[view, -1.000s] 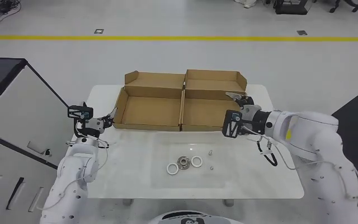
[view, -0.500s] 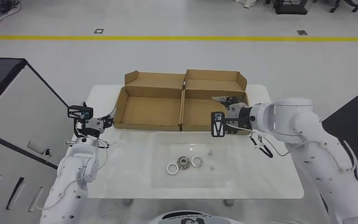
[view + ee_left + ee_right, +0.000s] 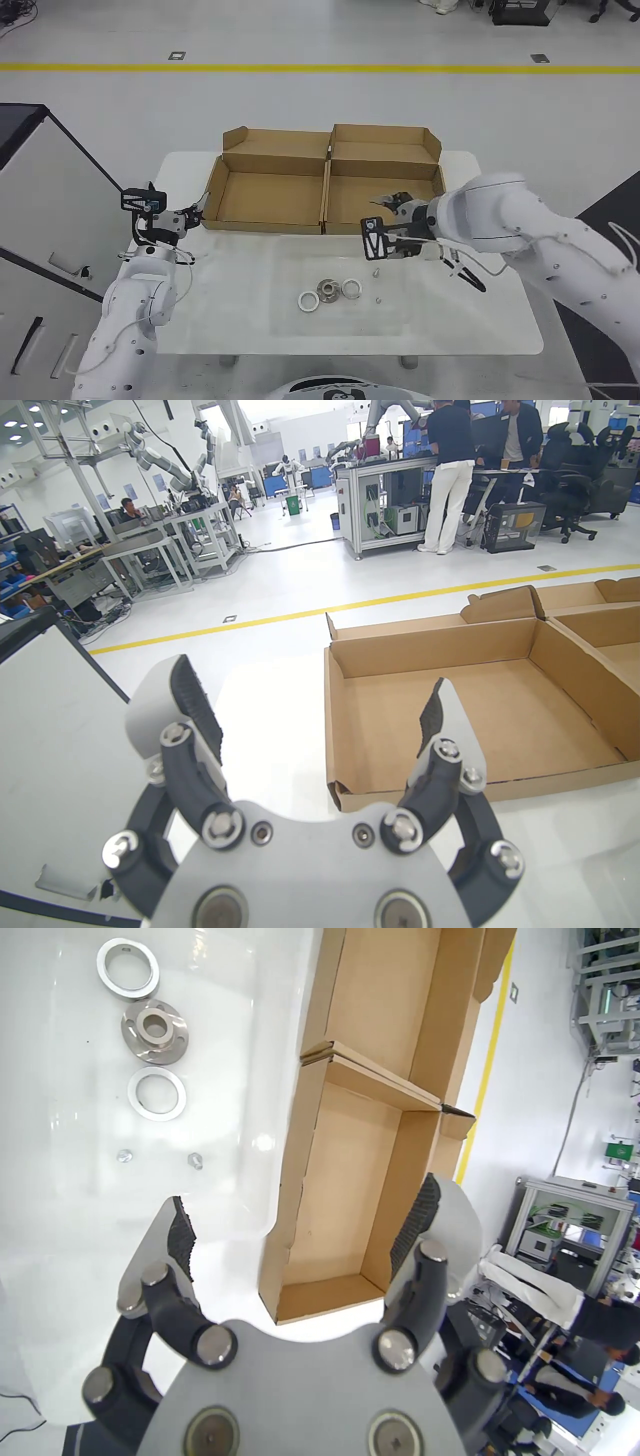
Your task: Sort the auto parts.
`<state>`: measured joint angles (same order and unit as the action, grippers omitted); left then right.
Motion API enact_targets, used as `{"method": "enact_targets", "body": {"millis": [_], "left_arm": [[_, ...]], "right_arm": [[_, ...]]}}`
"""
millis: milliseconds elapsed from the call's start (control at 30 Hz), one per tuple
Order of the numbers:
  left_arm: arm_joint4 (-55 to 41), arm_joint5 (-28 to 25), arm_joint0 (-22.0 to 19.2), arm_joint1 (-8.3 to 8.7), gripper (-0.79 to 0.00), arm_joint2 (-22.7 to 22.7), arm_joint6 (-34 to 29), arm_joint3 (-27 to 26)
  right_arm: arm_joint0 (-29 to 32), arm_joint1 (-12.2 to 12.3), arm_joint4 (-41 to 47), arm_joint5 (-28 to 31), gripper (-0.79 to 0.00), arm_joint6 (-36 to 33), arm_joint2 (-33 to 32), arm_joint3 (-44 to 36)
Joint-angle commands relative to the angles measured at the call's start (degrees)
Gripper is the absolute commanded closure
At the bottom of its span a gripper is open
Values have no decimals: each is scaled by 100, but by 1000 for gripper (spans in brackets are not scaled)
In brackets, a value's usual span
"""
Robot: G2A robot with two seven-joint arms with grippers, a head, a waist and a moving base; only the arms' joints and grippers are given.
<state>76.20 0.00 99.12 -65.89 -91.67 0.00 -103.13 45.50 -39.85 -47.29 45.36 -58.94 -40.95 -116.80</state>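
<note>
Two metal rings (image 3: 308,299) (image 3: 352,288), a flanged hub (image 3: 328,292) between them and two small bolts (image 3: 376,270) (image 3: 379,296) lie on the white table (image 3: 230,300). The wrist view shows the rings (image 3: 128,971) (image 3: 156,1093), hub (image 3: 155,1030) and bolts (image 3: 124,1156) (image 3: 196,1160) ahead of my right gripper (image 3: 304,1195). It is open and empty over the front wall of the right cardboard box (image 3: 345,1168). My right gripper (image 3: 392,203) hangs behind the bolts. My left gripper (image 3: 311,675) is open and empty beside the left box (image 3: 465,710).
Both open boxes (image 3: 270,195) (image 3: 375,195) stand side by side at the back of the table, with nothing inside them. My left gripper (image 3: 195,213) is at the left box's outer corner. A grey cabinet (image 3: 40,200) stands left of the table.
My right arm has swung left along the front of the right box, toward the table's middle and the parts. The left arm has kept still.
</note>
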Motion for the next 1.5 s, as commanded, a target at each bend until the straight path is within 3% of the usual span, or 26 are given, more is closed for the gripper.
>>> {"method": "enact_targets", "body": {"millis": [0,233,567,1100,1467], "left_arm": [[0,0,0,0,-785,0,0,0],[0,0,0,0,-785,0,0,0],[0,0,0,0,-785,0,0,0],[0,0,0,0,-785,0,0,0],[0,0,0,0,-785,0,0,0]], "right_arm": [[-325,70,236,-119,-785,-119,366,-8],[-1535,188,1321,-402,-785,-401,1681,71],[-2732,14,2109,-560,-785,-559,3121,474],[-2325,-508,1960,-643,-785,-641,3121,1229],[-2054,-740,1673,-661,-785,-659,3121,1613]]}}
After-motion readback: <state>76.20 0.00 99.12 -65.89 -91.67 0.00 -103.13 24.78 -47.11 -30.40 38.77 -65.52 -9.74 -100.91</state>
